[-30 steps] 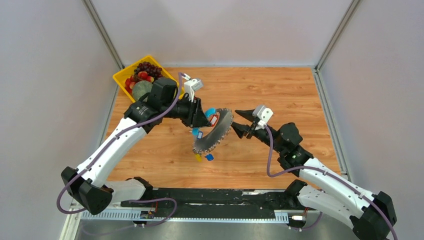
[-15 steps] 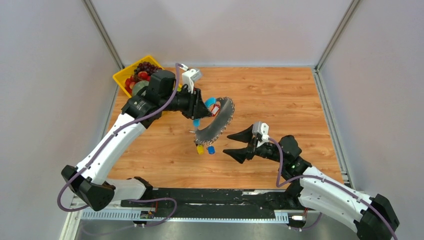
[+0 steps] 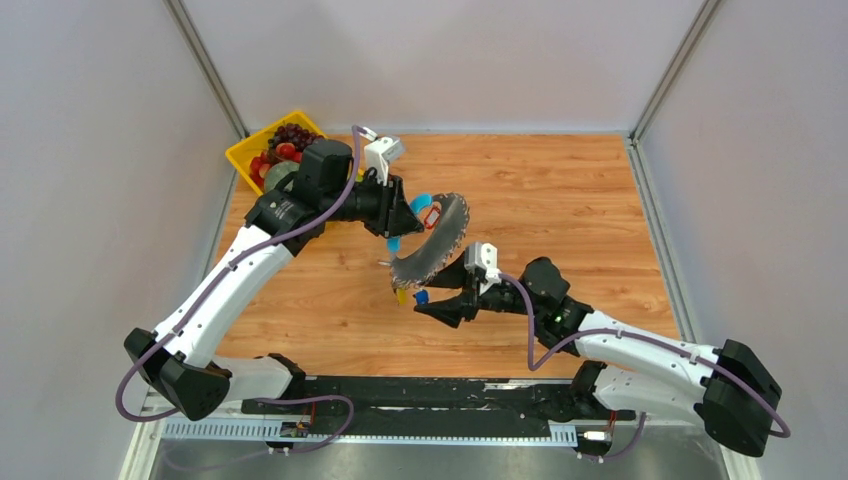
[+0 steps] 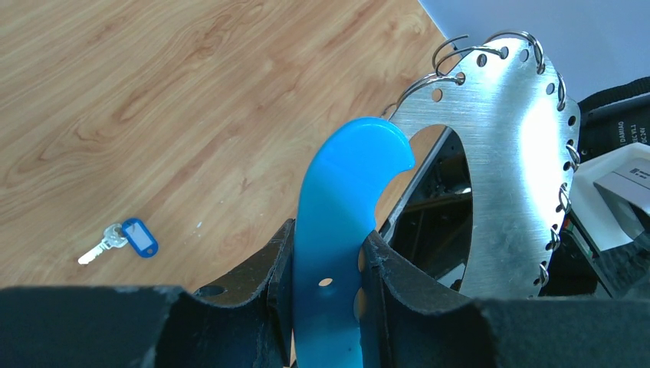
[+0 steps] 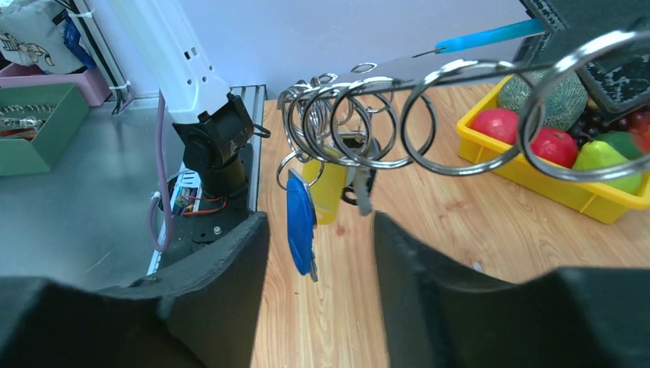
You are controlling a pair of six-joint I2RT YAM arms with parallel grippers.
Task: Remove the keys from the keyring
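The table point(image 3: 560, 180) is being looked down on from high above and behind the arm bases point(image 3: 190, 385), facing the far walls. From the left wrist, the scene is being viewed very closely past the left gripper point(image 4: 326, 234), toward the right arm point(image 4: 613, 115). From the right wrist, it is being viewed low past the right gripper point(image 5: 318, 222), leftward toward the yellow tray point(image 5: 521, 172). The keyring point(image 3: 435, 245) is being caught by all three views.

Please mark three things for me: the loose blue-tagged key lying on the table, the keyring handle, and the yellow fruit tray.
loose blue-tagged key point(image 4: 139, 237): left wrist view, on its blue plastic tag.
keyring handle point(image 4: 346, 192): left wrist view, on the blue curved part above the hand.
yellow fruit tray point(image 5: 590, 201): right wrist view, on its near wall.
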